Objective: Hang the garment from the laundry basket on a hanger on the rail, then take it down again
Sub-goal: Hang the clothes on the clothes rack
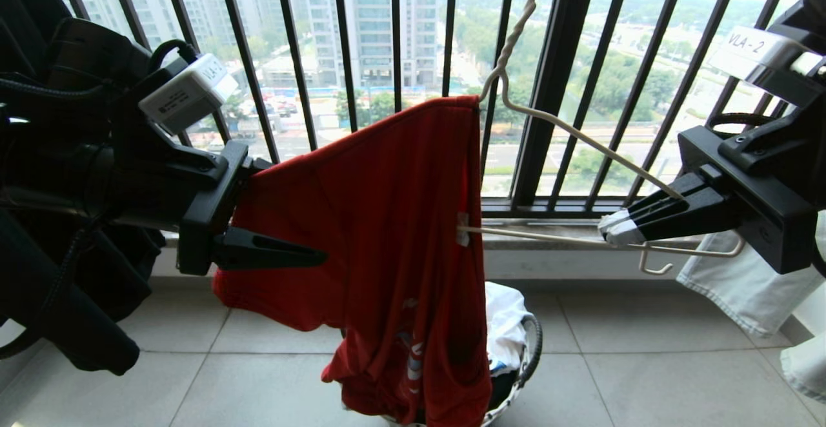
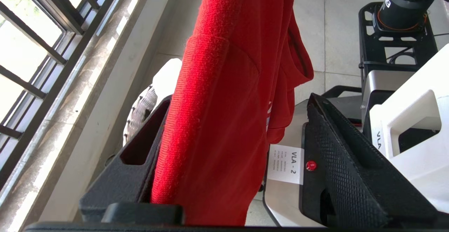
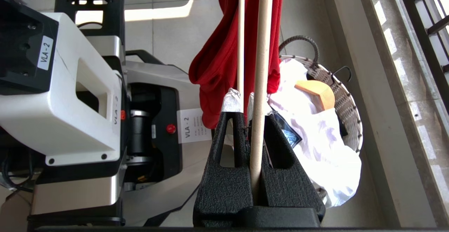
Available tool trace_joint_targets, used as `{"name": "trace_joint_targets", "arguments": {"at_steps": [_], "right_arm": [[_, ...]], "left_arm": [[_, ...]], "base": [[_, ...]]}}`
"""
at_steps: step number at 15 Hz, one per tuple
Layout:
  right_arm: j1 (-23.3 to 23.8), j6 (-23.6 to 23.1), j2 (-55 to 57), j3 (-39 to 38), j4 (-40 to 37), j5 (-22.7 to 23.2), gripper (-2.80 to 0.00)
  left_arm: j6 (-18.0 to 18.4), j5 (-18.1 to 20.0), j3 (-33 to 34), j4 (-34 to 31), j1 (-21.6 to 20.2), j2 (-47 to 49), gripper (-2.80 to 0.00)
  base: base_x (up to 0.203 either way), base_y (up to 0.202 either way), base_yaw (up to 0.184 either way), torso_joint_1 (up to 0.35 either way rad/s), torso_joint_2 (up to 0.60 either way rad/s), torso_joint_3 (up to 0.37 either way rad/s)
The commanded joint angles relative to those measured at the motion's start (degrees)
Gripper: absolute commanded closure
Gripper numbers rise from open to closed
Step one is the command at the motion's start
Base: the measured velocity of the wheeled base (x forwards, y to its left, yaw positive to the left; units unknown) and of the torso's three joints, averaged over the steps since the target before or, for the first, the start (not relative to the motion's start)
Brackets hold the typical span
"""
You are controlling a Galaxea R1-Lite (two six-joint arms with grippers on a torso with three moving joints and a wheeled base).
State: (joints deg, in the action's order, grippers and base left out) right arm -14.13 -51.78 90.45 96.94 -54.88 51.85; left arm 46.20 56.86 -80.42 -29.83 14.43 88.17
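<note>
Fingers of my right gripper (image 1: pixel 613 228) clench the bare hanger (image 1: pixel 581 138) arm at right of frame, left gripper (image 2: pixel 231 162) spread loosely around the garment (image 1: pixel 387 233) draped mid-frame above the laundry basket (image 1: pixel 530 349); soft, light, floppy cloth, so I'd pinch a bunched sleeve hem.
</note>
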Motion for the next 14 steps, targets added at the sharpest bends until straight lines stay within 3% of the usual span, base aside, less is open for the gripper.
{"name": "trace_joint_targets", "arguments": {"at_steps": [1, 14], "right_arm": [[-0.02, -0.34, 0.16, 0.0, -0.31, 0.27, 0.0], [-0.02, -0.25, 0.5, 0.36, -0.16, 0.36, 0.0]], "left_arm": [[0.21, 0.43, -0.09, -0.14, -0.02, -0.02, 0.0], [0.29, 0.71, 0.18, -0.14, -0.11, -0.37, 0.0]], "base": [[0.0, 0.0, 0.0, 0.0, 0.0, 0.0], [0.0, 0.0, 0.0, 0.0, 0.0, 0.0]]}}
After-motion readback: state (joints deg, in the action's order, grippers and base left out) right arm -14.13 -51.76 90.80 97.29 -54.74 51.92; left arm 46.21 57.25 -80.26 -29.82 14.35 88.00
